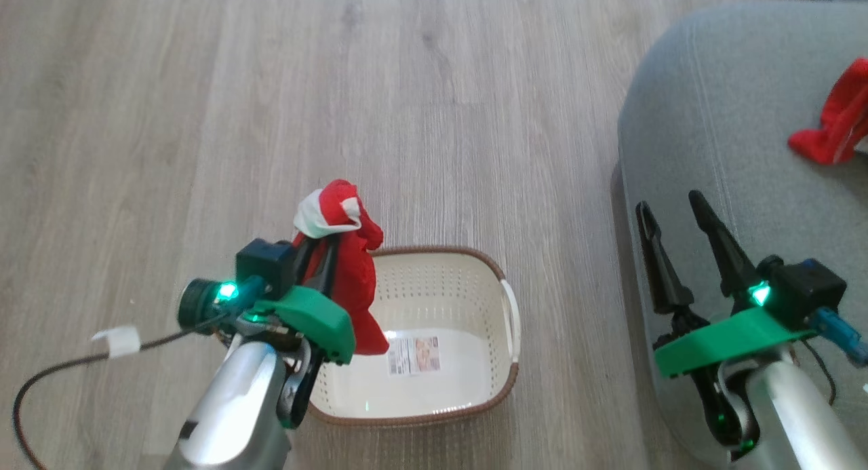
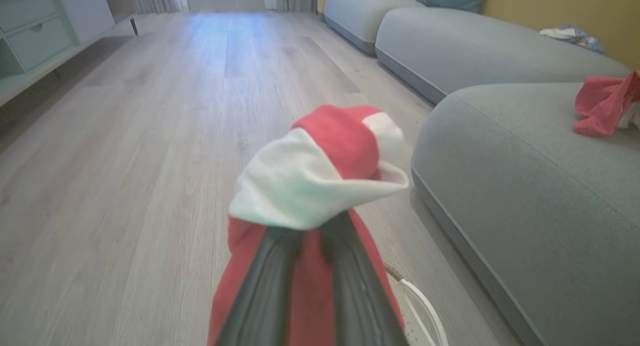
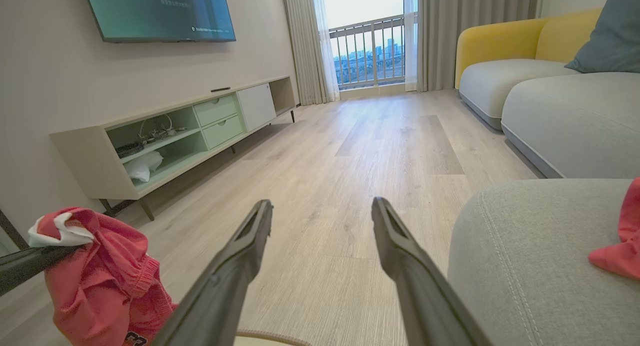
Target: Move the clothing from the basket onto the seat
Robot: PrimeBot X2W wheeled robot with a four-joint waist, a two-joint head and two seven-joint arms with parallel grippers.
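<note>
While limp, red garment (image 1: 356, 287) between tapered left fingers (image 2: 265, 286)

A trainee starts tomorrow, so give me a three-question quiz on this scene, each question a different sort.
1. True or false: the right gripper is clamped on a garment.
2. What holds the hanging red garment? A left gripper, B right gripper, C a person's hand.
3. Fill in: the other red garment lies on the grey ___.
Key: 1 false, the right gripper stands open; 2 A; 3 seat.
</note>
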